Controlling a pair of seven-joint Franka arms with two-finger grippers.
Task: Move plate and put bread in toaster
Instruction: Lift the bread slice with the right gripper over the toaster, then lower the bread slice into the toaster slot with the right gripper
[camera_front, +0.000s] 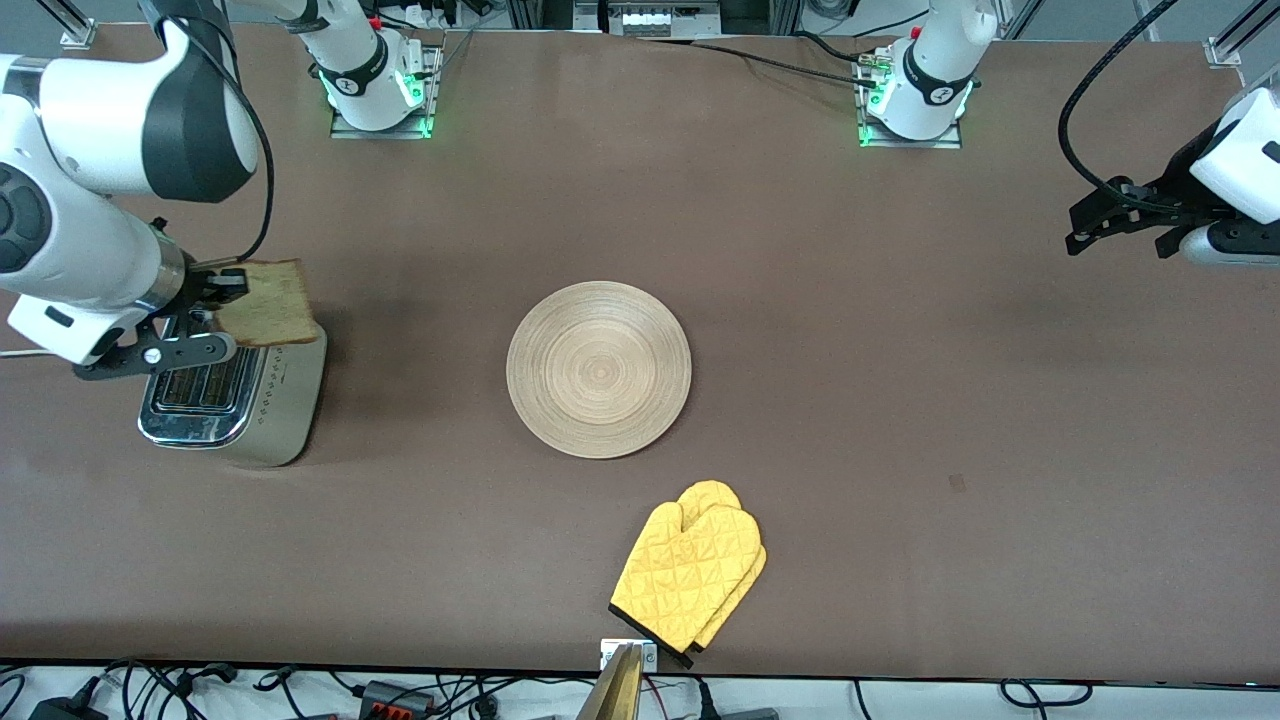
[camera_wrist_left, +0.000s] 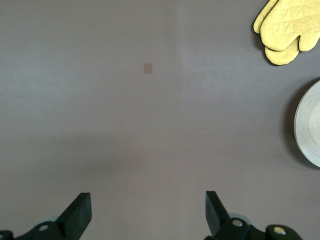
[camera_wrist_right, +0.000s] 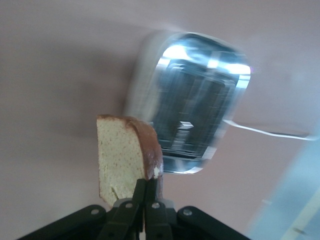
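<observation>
My right gripper (camera_front: 218, 300) is shut on the edge of the brown bread (camera_front: 268, 302) and holds the slice in the air above the toaster (camera_front: 240, 405), over its end farther from the front camera. The right wrist view shows the fingers pinching the bread (camera_wrist_right: 125, 155) at my right gripper (camera_wrist_right: 146, 187), with the chrome toaster top (camera_wrist_right: 200, 100) and its two slots below, blurred. The pale wooden plate (camera_front: 598, 368) lies bare at the table's middle. My left gripper (camera_front: 1120, 238) waits open and empty over the left arm's end of the table, and its own view shows it (camera_wrist_left: 148, 210) above bare table.
A yellow oven mitt (camera_front: 690, 575) lies nearer to the front camera than the plate, close to the table's edge. The left wrist view also shows the mitt (camera_wrist_left: 285, 30) and the plate's rim (camera_wrist_left: 310, 125). The toaster's white cord (camera_wrist_right: 260, 131) trails off the table.
</observation>
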